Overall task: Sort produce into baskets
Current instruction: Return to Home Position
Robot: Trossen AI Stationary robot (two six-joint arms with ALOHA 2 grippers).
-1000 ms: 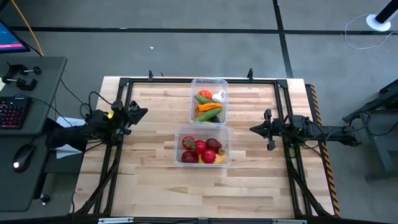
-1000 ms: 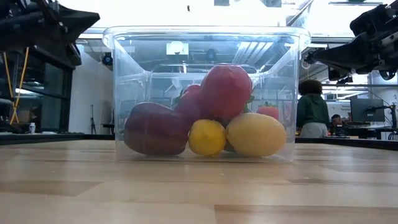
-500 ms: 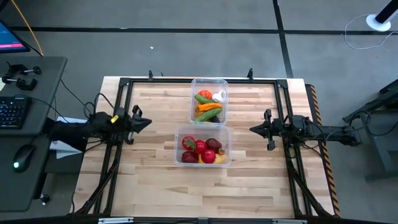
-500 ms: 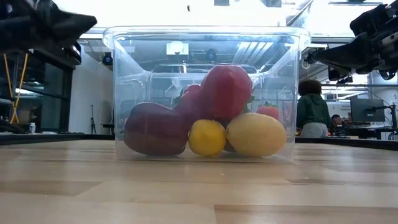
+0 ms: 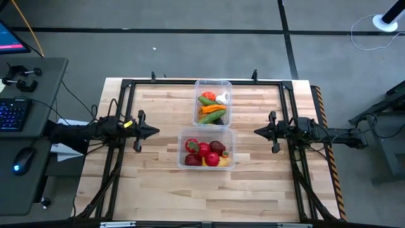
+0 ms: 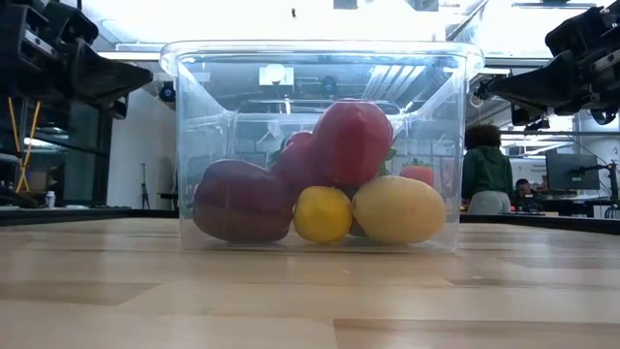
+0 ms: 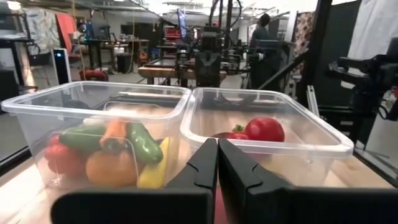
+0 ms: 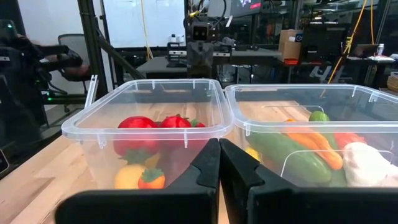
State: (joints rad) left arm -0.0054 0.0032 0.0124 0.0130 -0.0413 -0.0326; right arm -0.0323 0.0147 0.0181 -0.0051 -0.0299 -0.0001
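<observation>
Produce (image 5: 204,151) fills two clear tubs set just beside each other at the middle of the wooden table (image 5: 158,190), and we see no piece loose on the boards. The far tub (image 5: 195,104) holds green cucumbers (image 5: 207,101), an orange carrot (image 5: 212,109), white garlic (image 5: 222,97) and something red. The near tub (image 5: 180,151) holds red tomatoes (image 7: 264,129), a large red apple (image 6: 351,141), a dark eggplant (image 6: 242,201) and two lemons (image 6: 399,209).

We judge the pieces light, hard-skinned and glossy, so the round ones would slip or roll under a pinch. We would take those across the widest part, and the long cucumbers and carrot across the middle of the shaft. The tubs look thin-walled and springy, best taken by the rim.

The left gripper (image 5: 154,132) hovers over the table's left side and the right gripper (image 5: 256,132) over its right. Each is well apart from the tubs and points toward them, fingers pressed together with nothing between.
</observation>
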